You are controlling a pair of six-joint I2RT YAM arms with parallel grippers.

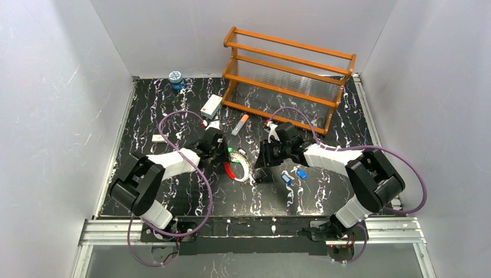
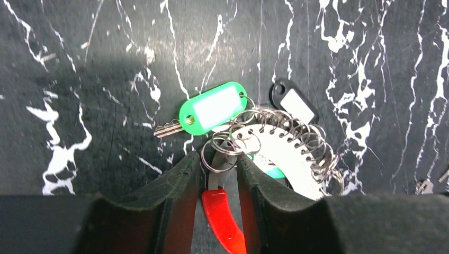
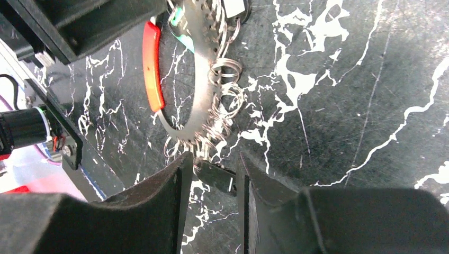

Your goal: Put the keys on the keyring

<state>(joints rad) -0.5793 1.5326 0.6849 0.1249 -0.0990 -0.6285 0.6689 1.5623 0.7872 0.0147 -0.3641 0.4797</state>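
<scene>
The keyring (image 1: 239, 166) lies at the table's middle, a white arc strung with wire rings (image 2: 286, 156) and a red end (image 2: 225, 219). A green-headed key (image 2: 212, 108) and a black tag (image 2: 294, 100) hang from it. My left gripper (image 2: 218, 164) straddles the red end, jaws narrowly apart with thin gaps on both sides. My right gripper (image 3: 212, 161) is at the ring's other end (image 3: 198, 79), jaws part way in with another black tag (image 3: 218, 177) between them; whether it is pinched is unclear. Two blue-headed keys (image 1: 285, 177) (image 1: 301, 173) lie loose by the right arm.
A wooden rack (image 1: 286, 75) stands at the back right. An orange-and-white tube (image 1: 239, 124), a white box (image 1: 211, 105) and a blue-capped jar (image 1: 175, 78) lie behind the grippers. The left arm's body (image 3: 79, 21) shows close in the right wrist view.
</scene>
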